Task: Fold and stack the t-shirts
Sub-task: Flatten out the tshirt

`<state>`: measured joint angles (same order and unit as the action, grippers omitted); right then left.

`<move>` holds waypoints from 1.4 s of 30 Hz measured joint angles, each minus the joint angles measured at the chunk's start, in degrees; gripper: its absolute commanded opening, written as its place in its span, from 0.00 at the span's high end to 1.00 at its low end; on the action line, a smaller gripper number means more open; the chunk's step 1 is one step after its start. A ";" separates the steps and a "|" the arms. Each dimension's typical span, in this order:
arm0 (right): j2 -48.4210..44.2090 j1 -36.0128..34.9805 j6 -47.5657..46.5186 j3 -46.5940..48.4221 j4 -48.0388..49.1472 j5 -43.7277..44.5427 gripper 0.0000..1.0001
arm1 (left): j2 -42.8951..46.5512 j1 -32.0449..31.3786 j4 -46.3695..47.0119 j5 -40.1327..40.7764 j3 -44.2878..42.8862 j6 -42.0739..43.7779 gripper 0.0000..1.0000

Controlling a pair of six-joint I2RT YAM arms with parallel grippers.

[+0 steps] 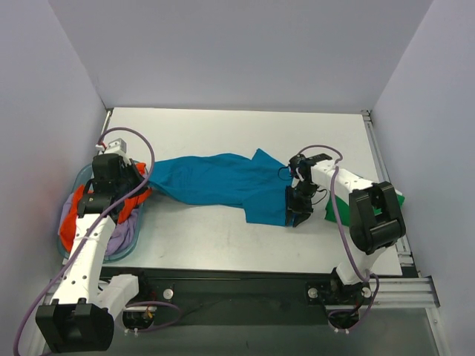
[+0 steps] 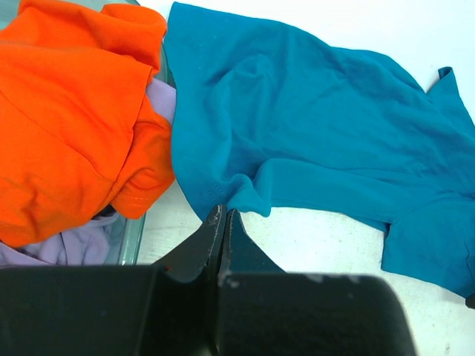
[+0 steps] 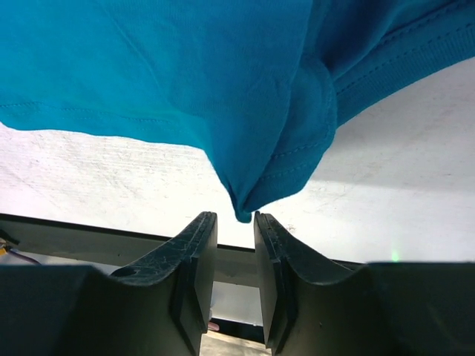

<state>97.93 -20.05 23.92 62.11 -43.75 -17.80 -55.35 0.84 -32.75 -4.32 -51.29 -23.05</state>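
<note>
A large teal t-shirt (image 1: 215,182) lies stretched across the middle of the table between my two grippers. My left gripper (image 1: 141,180) is at its left end beside the basket. Its jaws (image 2: 223,211) are shut, with the edge of the teal t-shirt (image 2: 312,126) pinched at the very tips. My right gripper (image 1: 298,215) is at the shirt's right end. Its jaws (image 3: 234,216) stand a little apart, and a corner of the teal cloth (image 3: 185,74) hangs just at their mouth, unsqueezed. A green t-shirt (image 1: 332,208) lies under the right arm.
A light blue basket (image 1: 74,178) sits at the left edge, its clear wall (image 2: 133,237) close to my left fingers. It holds an orange t-shirt (image 2: 67,126) and a lavender one (image 2: 82,245). The table's near edge runs some way nearer to me than the right gripper.
</note>
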 measured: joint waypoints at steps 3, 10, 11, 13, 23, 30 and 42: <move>0.33 -0.33 -0.07 0.46 -0.02 -0.04 0.74 | 0.00 0.00 -0.09 0.11 0.00 0.22 1.00; 3.19 -0.68 -0.39 1.33 0.09 -0.68 0.78 | 0.00 0.00 -0.09 0.48 0.00 0.44 1.00; 3.58 -0.74 -0.44 1.33 0.09 -0.74 0.78 | 0.00 0.00 -0.09 0.55 0.00 0.52 1.00; 3.93 -0.90 -0.52 1.33 0.07 -0.83 0.80 | 0.00 0.00 -0.09 0.61 0.00 0.79 1.00; 3.96 -1.05 -1.03 1.38 -0.02 -1.03 1.00 | 0.00 0.00 -0.09 0.66 0.00 1.03 1.00; 1.73 -0.85 -0.04 7.15 -3.34 0.28 1.00 | -0.90 0.00 -0.17 0.72 -1.14 0.76 1.00; -6.62 7.37 1.33 38.23 -10.23 0.70 1.00 | -6.58 0.00 1.51 0.85 -14.80 -1.46 1.00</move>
<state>91.31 -12.69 25.26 100.33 -53.98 -17.10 -61.93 0.84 -31.24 -3.46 -66.08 -24.51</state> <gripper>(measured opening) 0.040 0.025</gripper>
